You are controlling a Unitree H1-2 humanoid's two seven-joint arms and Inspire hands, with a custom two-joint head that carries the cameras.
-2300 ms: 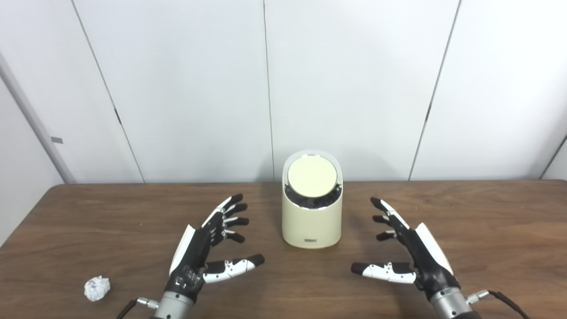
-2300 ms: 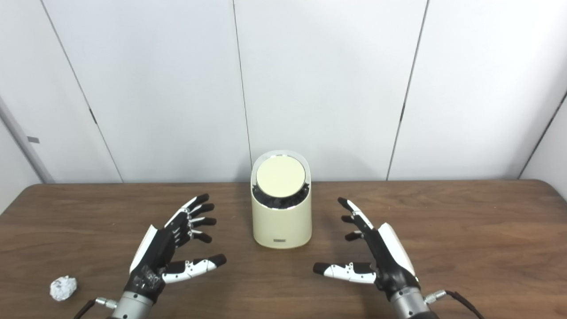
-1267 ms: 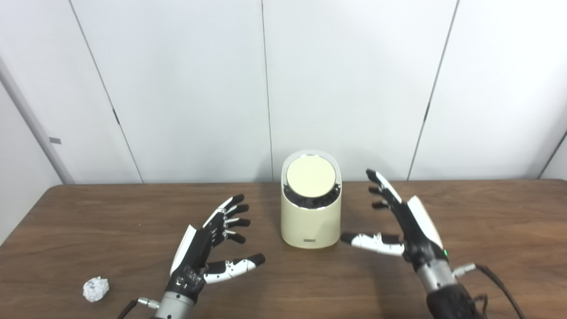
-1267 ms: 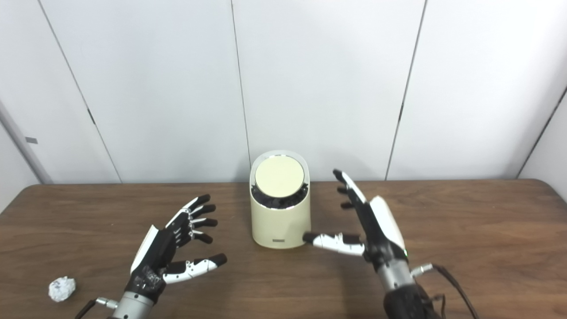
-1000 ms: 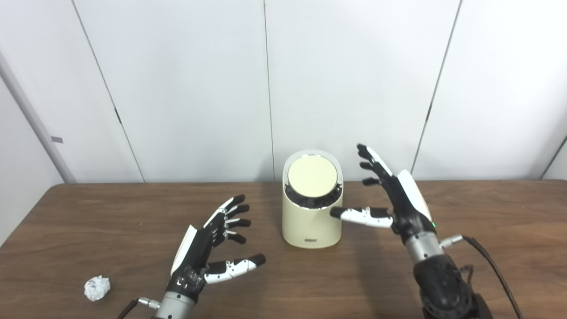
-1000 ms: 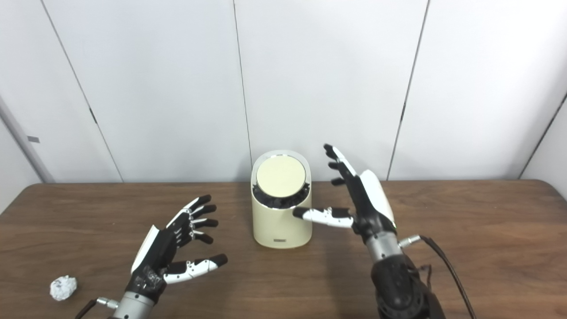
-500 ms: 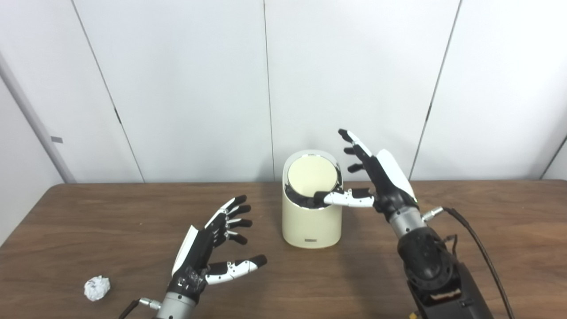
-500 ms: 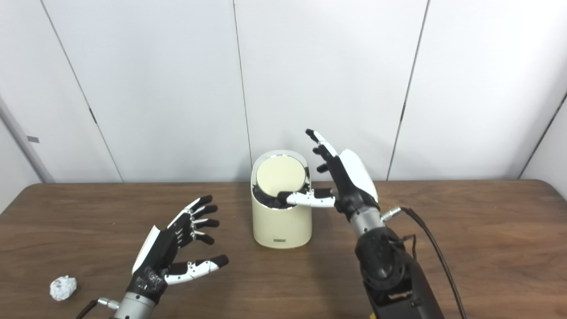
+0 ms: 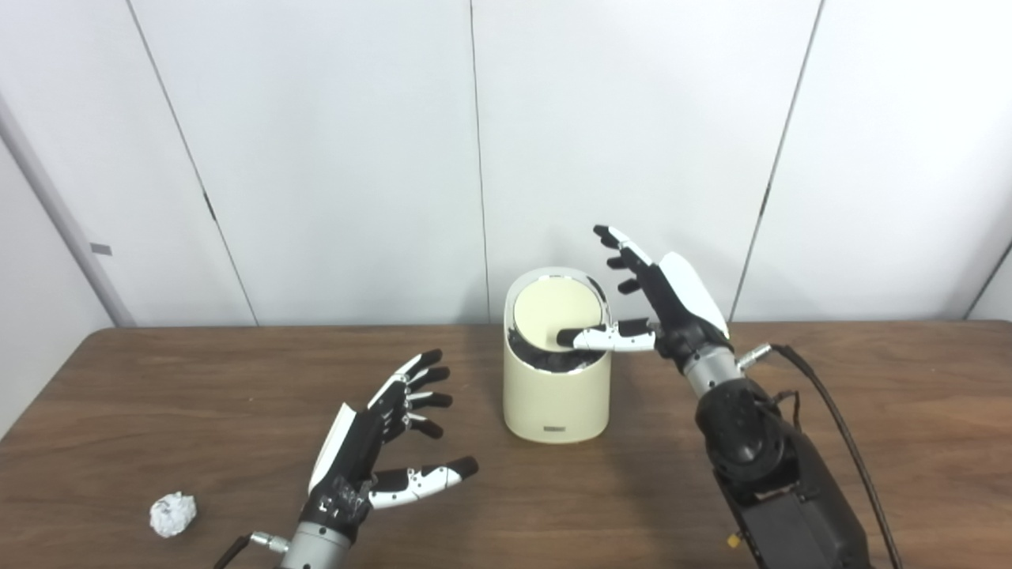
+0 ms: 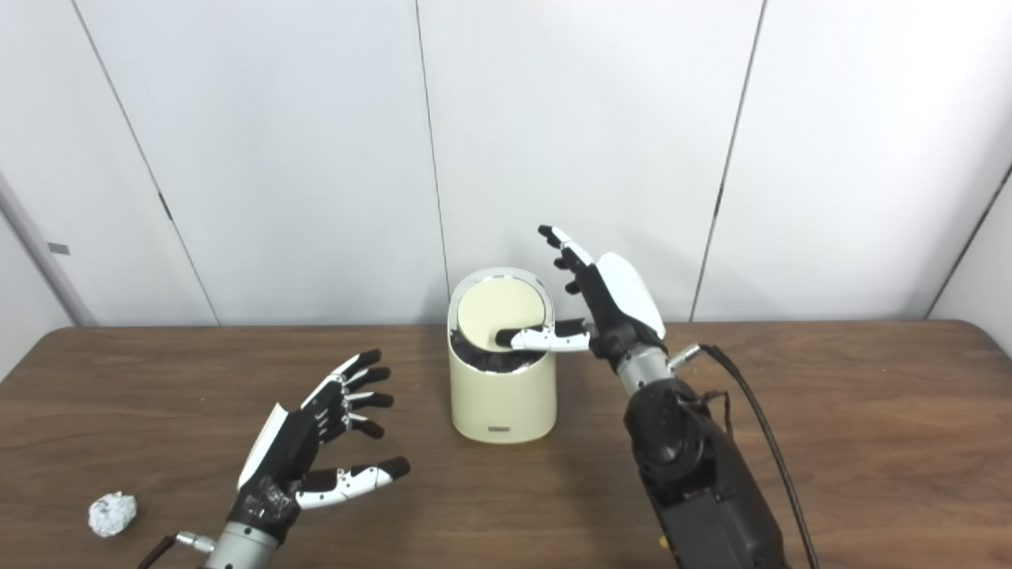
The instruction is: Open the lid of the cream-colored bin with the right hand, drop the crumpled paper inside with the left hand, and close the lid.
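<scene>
I've brought my right hand (image 9: 668, 304) up off the desk (image 9: 870, 395) and in over the cream-colored bin (image 9: 556, 395). Over the last second its thumb (image 9: 593, 340) has slid up from the dark band onto the lower edge of the round lid (image 9: 549, 312); the fingers are spread wide above and it holds nothing. The lid looks tilted toward me, as it was before, so I judge the opening step has only just begun, with the press or flip yet to come. My left hand (image 9: 371, 458) has hardly shifted: it hovers low over the desk, fingers apart, empty. The crumpled paper (image 9: 172, 514) lies untouched near the desk's front left edge, well apart from that hand. I can't tell whether the thumb tip actually bears on the lid or just hangs over it, and the dark band under the lid is too murky to read
</scene>
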